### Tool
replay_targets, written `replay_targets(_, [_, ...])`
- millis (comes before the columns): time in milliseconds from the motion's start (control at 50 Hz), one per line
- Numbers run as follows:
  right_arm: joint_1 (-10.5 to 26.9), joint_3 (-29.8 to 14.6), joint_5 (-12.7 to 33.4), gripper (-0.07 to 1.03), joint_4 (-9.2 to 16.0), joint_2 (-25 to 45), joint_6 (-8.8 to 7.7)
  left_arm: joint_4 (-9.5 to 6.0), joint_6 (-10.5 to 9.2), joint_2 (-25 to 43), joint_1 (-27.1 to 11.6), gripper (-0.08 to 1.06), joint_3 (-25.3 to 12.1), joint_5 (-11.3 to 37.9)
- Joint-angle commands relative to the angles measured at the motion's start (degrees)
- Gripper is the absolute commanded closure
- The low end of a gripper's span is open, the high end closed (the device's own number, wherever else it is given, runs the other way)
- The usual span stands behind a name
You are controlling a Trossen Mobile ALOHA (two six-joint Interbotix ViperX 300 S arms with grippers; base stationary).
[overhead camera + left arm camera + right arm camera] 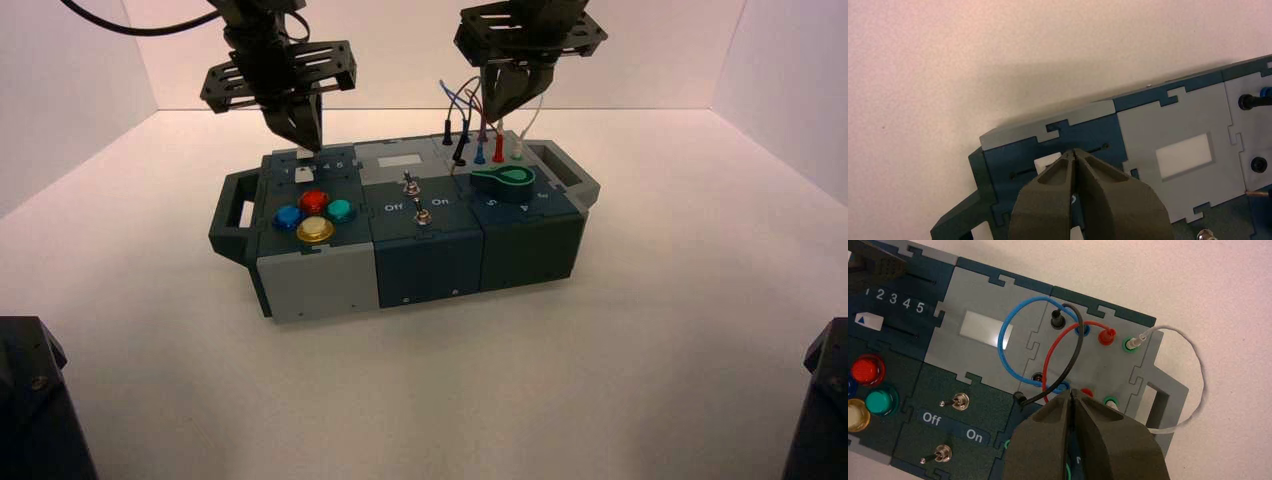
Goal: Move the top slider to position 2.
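The top slider's white knob (1045,163) sits on its dark slotted track (1098,148) at the back left of the box (430,262). My left gripper (1075,151) is shut, with its tips close against the side of that knob that faces the grey panel. In the high view the knob shows just below the left gripper's tips. The printed row 1 to 5 shows in the right wrist view, with the numeral 2 (879,295) near the left gripper's dark body (873,267). My right gripper (500,112) hangs shut above the wired sockets.
The second slider's white knob (868,321) lies below the numeral row. Coloured round buttons (314,212), two silver toggle switches (410,185) and a green-pointer dial (505,180) fill the box's front. Looping wires (1008,340) run under the right gripper (1071,391).
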Motion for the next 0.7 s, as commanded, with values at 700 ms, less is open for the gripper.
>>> replay_targets(700, [1.4, -1.7, -0.2, 0.99, 0.3, -0.9, -0.09, 0.18, 0.09, -2.1, 0.4, 1.01, 0.2, -0.2])
